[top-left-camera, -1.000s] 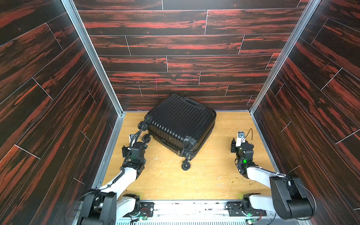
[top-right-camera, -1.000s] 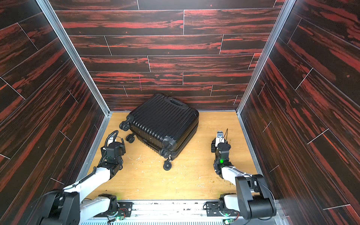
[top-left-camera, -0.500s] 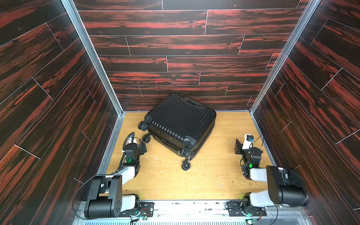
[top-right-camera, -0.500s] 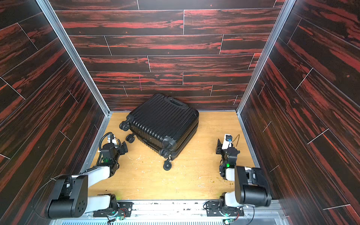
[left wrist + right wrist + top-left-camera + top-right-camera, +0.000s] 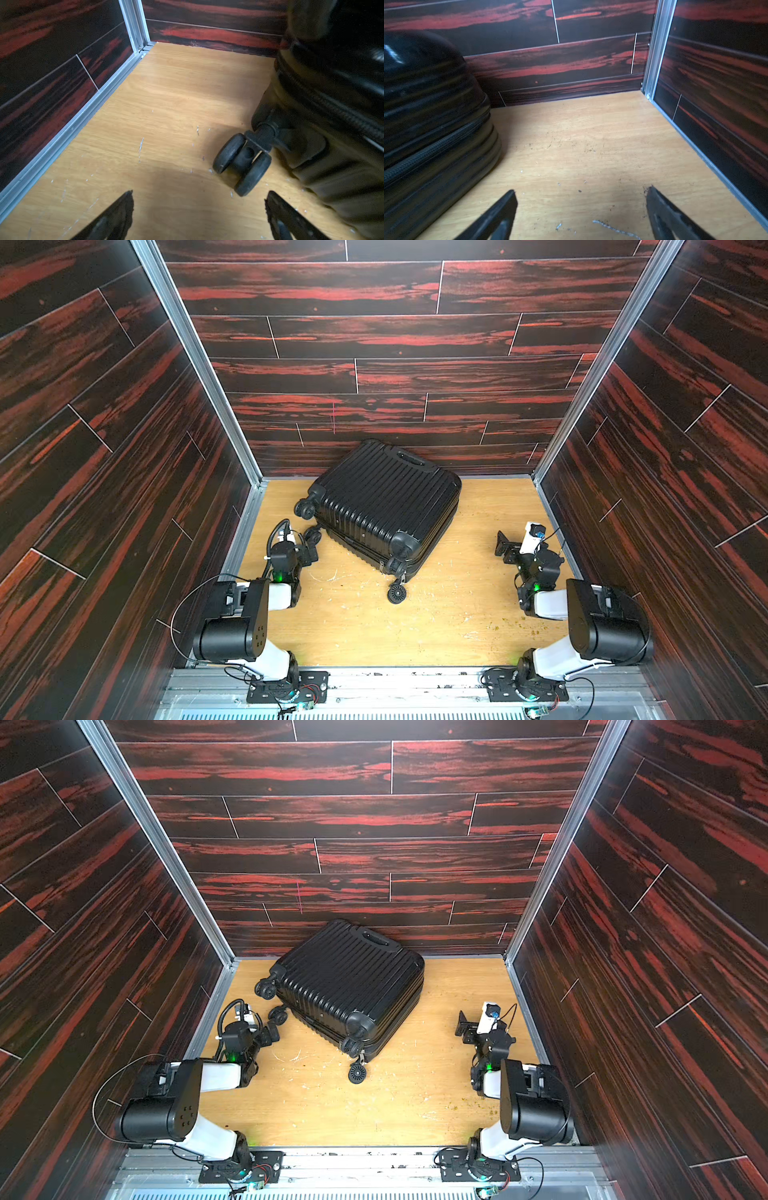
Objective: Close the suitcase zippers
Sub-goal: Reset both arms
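Black suitcase (image 5: pixel 382 502) lies flat, shells together, toward 12 o'clock on the desk (image 5: pixel 457 635). Its zipper track (image 5: pixel 436 149) looks closed where visible, so the job appears finished. At its 8 o'clock the left gripper (image 5: pixel 199 194), and at 4 o'clock the right gripper (image 5: pixel 581 191), hang spread and empty.

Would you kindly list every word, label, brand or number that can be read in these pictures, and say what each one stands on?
No text can be read anywhere.
The suitcase: plain ribbed shell, no brand mark visible.
The wall panels and wooden floor: no writing.
The small boards at the arm bases: any marking is too small to tell.
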`<control>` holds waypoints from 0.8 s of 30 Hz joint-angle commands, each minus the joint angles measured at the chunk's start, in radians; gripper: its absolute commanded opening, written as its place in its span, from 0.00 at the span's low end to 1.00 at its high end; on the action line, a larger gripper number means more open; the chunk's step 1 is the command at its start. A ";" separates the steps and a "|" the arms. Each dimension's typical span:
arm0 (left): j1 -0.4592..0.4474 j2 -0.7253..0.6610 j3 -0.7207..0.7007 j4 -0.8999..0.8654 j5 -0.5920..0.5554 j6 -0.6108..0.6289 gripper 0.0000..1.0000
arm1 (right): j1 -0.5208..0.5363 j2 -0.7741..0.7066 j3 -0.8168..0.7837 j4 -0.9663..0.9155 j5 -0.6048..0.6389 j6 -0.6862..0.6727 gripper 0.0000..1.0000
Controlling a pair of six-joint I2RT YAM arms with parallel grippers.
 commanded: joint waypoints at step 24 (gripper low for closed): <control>0.004 -0.021 0.018 -0.004 0.013 0.003 1.00 | 0.004 0.018 0.004 -0.019 -0.004 -0.003 0.99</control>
